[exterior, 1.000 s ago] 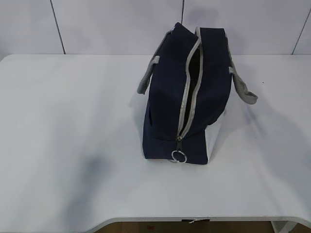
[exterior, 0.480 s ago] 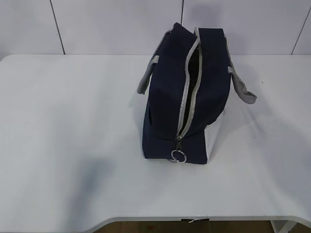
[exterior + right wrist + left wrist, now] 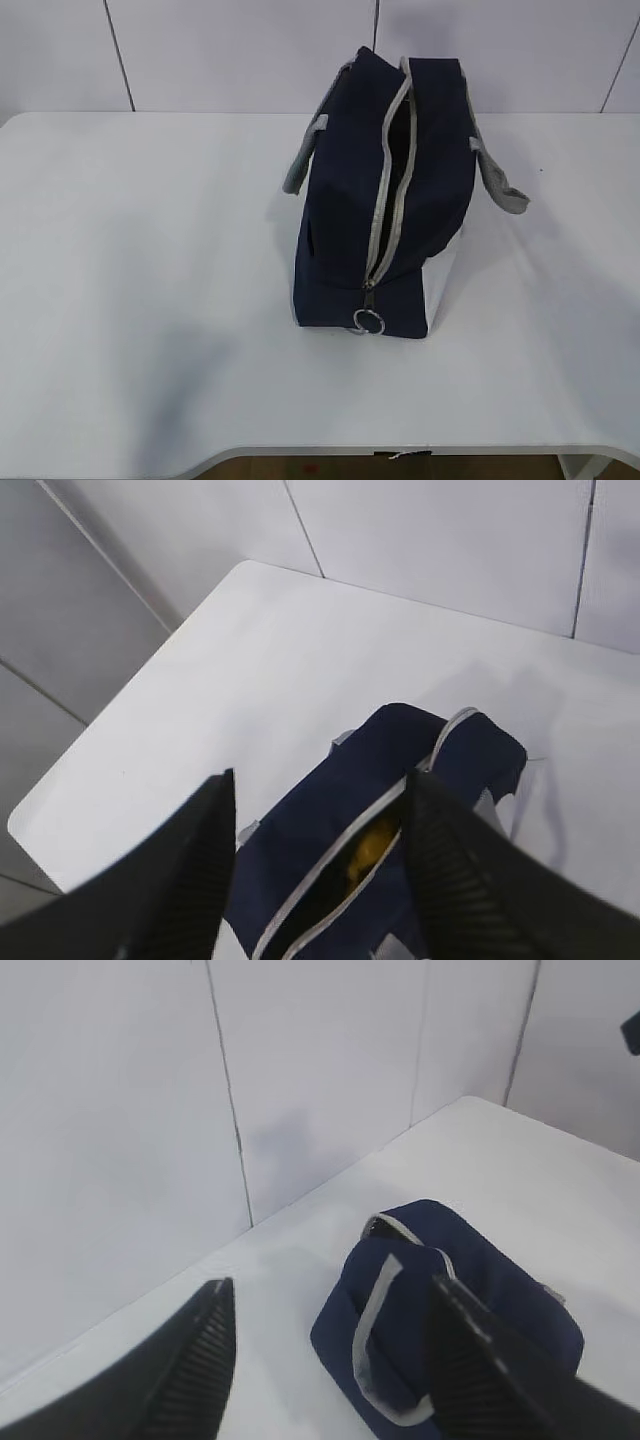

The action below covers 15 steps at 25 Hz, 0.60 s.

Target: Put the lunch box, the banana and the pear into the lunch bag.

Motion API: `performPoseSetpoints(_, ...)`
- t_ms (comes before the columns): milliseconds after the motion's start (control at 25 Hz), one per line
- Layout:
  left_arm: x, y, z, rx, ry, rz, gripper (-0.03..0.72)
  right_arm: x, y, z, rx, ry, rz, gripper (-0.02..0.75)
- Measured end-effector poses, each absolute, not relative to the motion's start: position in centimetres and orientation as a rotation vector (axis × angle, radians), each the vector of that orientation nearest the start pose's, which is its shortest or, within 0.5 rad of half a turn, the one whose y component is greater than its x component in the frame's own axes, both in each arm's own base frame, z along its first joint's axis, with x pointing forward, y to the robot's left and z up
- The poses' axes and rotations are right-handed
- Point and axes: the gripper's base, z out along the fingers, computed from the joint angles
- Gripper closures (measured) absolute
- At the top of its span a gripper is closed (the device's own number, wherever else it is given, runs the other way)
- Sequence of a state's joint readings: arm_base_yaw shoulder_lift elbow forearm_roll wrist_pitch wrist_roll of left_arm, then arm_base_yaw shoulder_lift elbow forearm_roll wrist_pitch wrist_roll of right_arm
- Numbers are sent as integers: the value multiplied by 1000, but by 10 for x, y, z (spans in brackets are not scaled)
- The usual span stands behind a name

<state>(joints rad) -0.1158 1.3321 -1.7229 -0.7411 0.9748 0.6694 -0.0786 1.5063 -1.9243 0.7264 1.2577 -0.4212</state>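
The navy-blue lunch bag stands on the white table with its grey zipper partly open along the top and the ring pull at the near end. It also shows in the left wrist view and the right wrist view. Through the opening a yellow fruit lies inside; I cannot tell whether it is the banana or the pear. The lunch box is hidden. My left gripper is open and empty, high above the bag's side. My right gripper is open and empty, high above the opening. Neither gripper shows in the exterior view.
Grey handles hang off both sides of the bag. A white tiled wall runs behind the table. The table's front edge is near the bottom of the exterior view.
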Motion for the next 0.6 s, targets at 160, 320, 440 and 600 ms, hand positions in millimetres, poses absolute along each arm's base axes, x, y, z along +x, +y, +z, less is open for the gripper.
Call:
performPoseSetpoints(160,235,-74,518,628,1815,-470,248,271,31,515,-395,2086,551,307)
performPoseSetpoints(320,222,-71,513,591,1846,-478,248,249,29,523,-359,2080,497,307)
performPoseSetpoints(440,215,-70,503,573,1867,-487,248,224,31,526,-351,2068,487,307)
performPoseSetpoints(600,202,-69,491,554,1883,-487,249,189,32,520,-348,2073,469,307)
